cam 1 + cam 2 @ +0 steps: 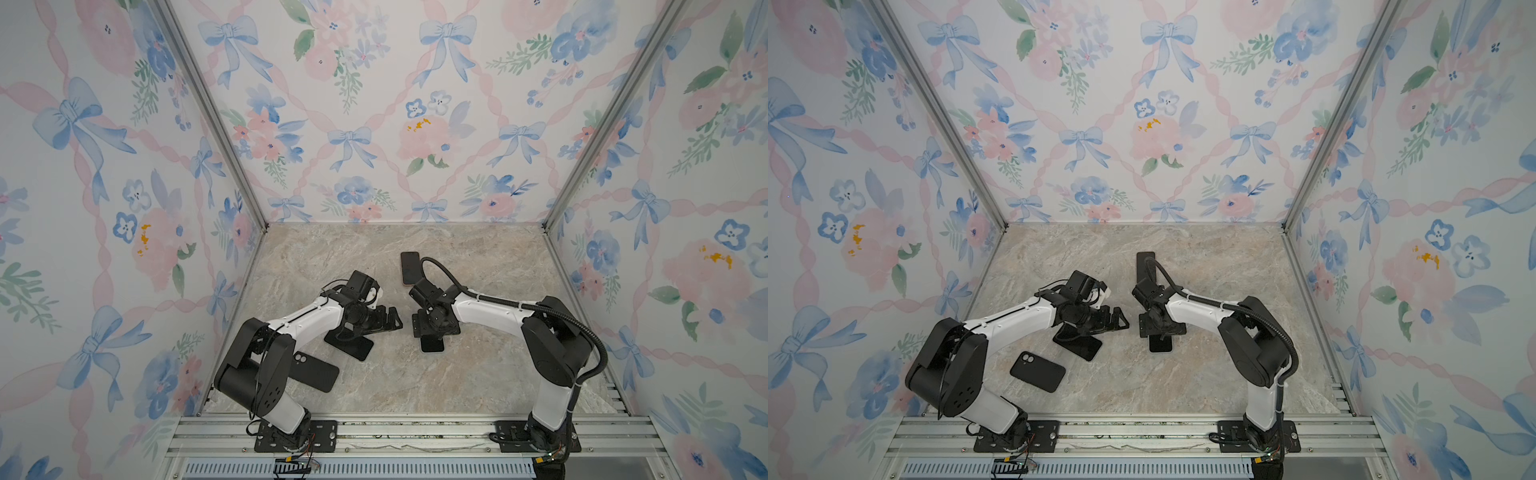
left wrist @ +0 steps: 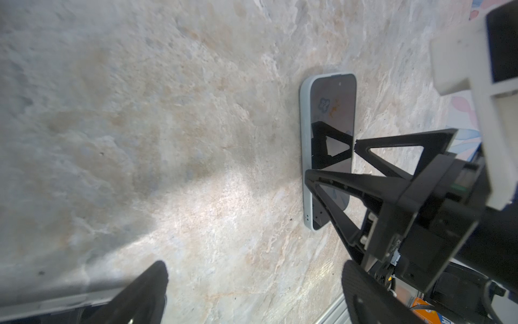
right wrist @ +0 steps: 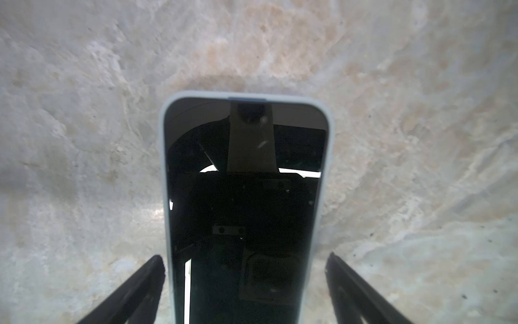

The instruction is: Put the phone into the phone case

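Note:
The phone (image 3: 246,196), dark-screened with a pale blue-green rim, lies screen up on the marble floor. In both top views only its near end (image 1: 432,347) (image 1: 1160,345) shows under my right gripper (image 1: 432,332) (image 1: 1160,328). That gripper (image 3: 245,258) points down, open, one finger on each side of the phone with a small gap on both sides. The left wrist view shows the phone (image 2: 332,106) with the right gripper (image 2: 330,160) over it. The black phone case (image 1: 320,372) (image 1: 1038,372), with its camera cutout showing, lies at the front left beside my left arm. My left gripper (image 1: 390,320) (image 2: 255,269) hovers open and empty left of the phone.
A dark flat slab (image 1: 353,345) (image 1: 1079,343) lies under my left gripper. Another dark phone-like slab (image 1: 410,268) (image 1: 1145,266) lies farther back, partly behind the right arm's cable. Floral walls enclose three sides, and an aluminium rail (image 1: 415,432) runs along the front.

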Robot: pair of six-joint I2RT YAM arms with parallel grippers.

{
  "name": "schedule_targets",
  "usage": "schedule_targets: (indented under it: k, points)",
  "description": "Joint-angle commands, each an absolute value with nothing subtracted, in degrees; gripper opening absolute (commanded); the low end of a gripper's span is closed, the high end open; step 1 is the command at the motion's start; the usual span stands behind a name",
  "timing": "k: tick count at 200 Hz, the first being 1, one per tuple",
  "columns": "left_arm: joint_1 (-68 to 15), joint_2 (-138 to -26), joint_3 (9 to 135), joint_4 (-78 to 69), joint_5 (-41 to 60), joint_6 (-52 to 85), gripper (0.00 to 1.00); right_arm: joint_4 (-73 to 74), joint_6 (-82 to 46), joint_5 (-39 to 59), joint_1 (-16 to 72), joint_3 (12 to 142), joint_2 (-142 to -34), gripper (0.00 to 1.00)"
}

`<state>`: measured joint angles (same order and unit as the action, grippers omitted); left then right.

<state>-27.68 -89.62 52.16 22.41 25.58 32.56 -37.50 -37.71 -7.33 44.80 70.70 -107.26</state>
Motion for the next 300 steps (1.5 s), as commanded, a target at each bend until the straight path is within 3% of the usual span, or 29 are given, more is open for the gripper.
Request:
schedule_targets:
  k: [1,145,228,300]
  points:
    - [-27.16,-88.71,51.24,23.18,26.28,32.63,0.98,-38.79,-38.41,-7.43,45.65,72.07,-108.56,0.89]
    - [-26.58,-88.52,50.45,23.21,25.66,32.39,0.98,-39.88,-38.6,-7.88,45.87,72.88,-110.11,0.7]
    - [-26.54,-87.04,51.32,23.2,26.0,32.65,0.98,-42.23,-36.17,-10.78,43.98,73.3,-104.07,0.67]
    - [-26.54,-88.61,54.68,23.18,25.67,32.55,0.98,-43.71,-29.67,-11.8,36.33,77.09,-102.04,0.66]
